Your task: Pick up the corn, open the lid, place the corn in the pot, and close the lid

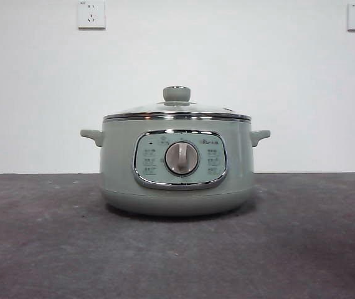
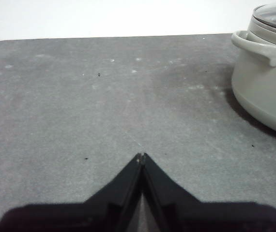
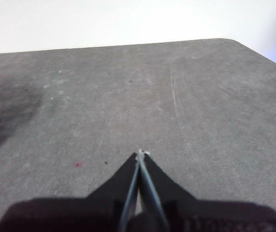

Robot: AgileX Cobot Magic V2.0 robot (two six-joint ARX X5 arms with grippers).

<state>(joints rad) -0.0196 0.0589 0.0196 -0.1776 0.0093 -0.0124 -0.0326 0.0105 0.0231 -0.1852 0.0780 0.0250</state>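
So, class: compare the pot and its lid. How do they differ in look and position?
The pot is a deep, opaque sage-green body standing on the table; the lid is a shallow see-through dome resting on top of it. The pot has two side handles, the lid a single knob. Both are round, chrome-trimmed, with pale green parts.

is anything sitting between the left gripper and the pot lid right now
Nothing visible does. The left gripper, jaws shut, hangs over bare grey table; the pot stands off to one side with its lid on. No corn shows in any view.
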